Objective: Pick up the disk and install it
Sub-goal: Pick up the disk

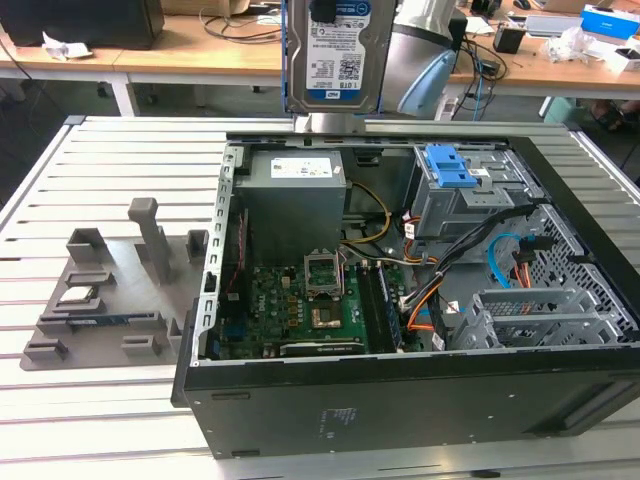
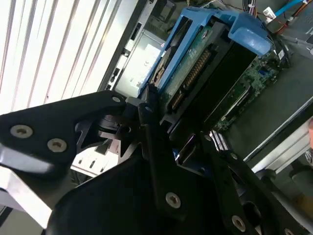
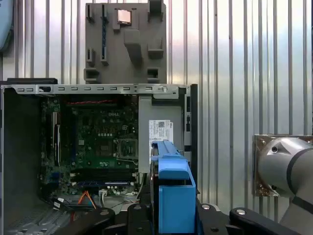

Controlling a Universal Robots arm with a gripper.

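jaws clenched on disk (image 1: 335, 55) (blue-framed) | disk aloft above open computer case (image 1: 400, 400)

Slatted metal table (image 1: 110, 150) bears an open computer case (image 1: 400, 410) and grey fixture (image 1: 110, 290).

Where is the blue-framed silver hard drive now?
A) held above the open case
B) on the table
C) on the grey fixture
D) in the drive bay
A: the gripper grips the flat silver metal disk with its blue plastic frame above the open black computer case.
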